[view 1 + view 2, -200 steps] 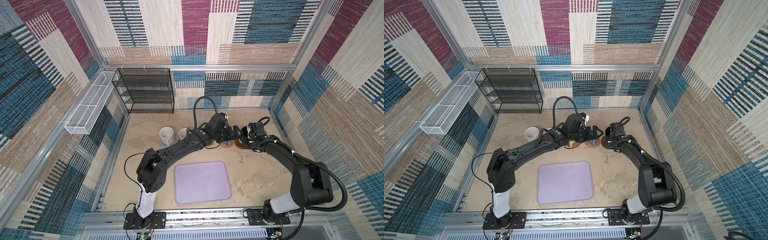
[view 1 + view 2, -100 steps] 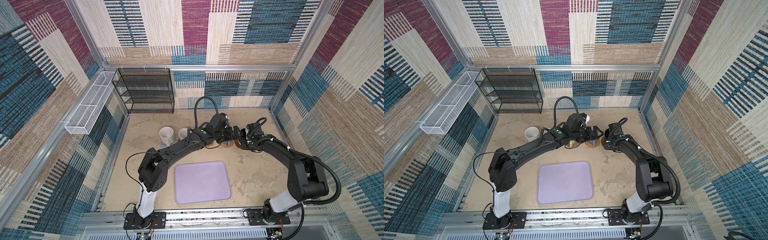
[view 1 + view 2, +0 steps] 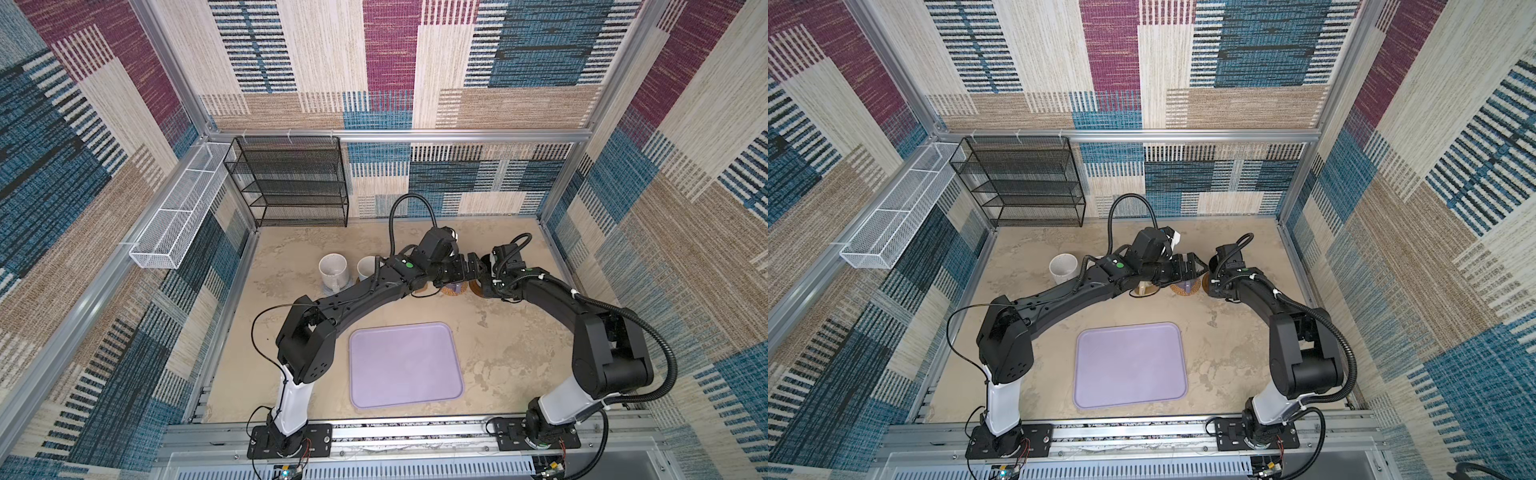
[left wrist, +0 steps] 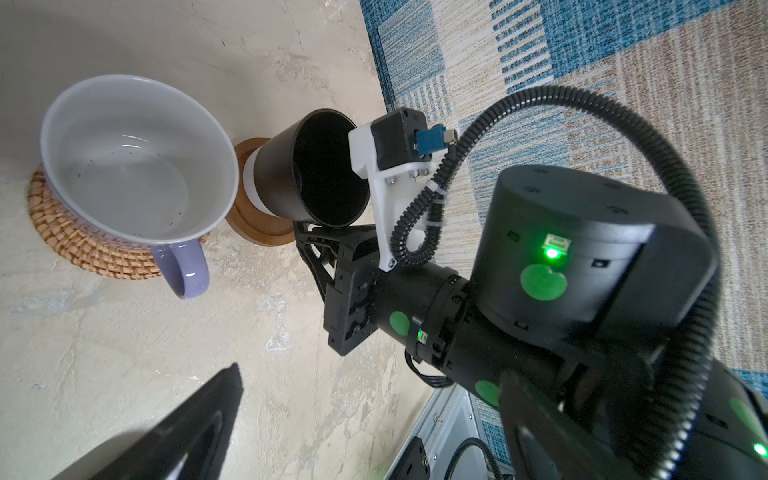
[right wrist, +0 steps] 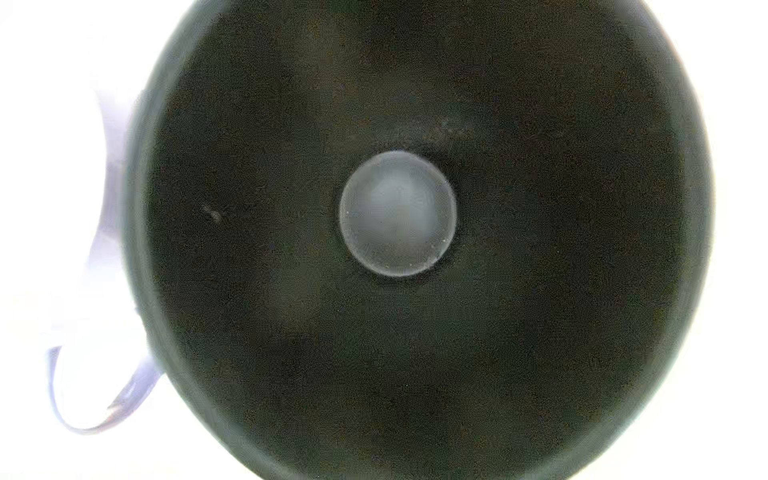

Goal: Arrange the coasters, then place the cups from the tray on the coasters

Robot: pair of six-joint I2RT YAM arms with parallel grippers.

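Observation:
The lavender tray [image 3: 405,365] lies bare at the front in both top views. A speckled white cup [image 3: 332,270] and a light blue cup [image 3: 368,266] stand at the back left. A beige cup [image 3: 1144,287] peeks from under my left arm. In the left wrist view the lavender cup [image 4: 137,158] stands on the rattan coaster [image 4: 91,245]. Beside it the black cup [image 4: 316,166] stands on a brown coaster [image 4: 257,226]. My right gripper [image 4: 309,230] is shut at the black cup's side; the handle is hidden. My left gripper [image 4: 365,436] hangs open and empty above the lavender cup.
A black wire shelf [image 3: 291,183] stands against the back wall. A white wire basket [image 3: 178,208] hangs on the left wall. Both arms meet over the row of cups, their wrists close together. A metal rail [image 3: 415,432] runs along the front edge.
My right arm's wrist has shifted slightly toward the left over the black cup. The left gripper stays open above the lavender cup.

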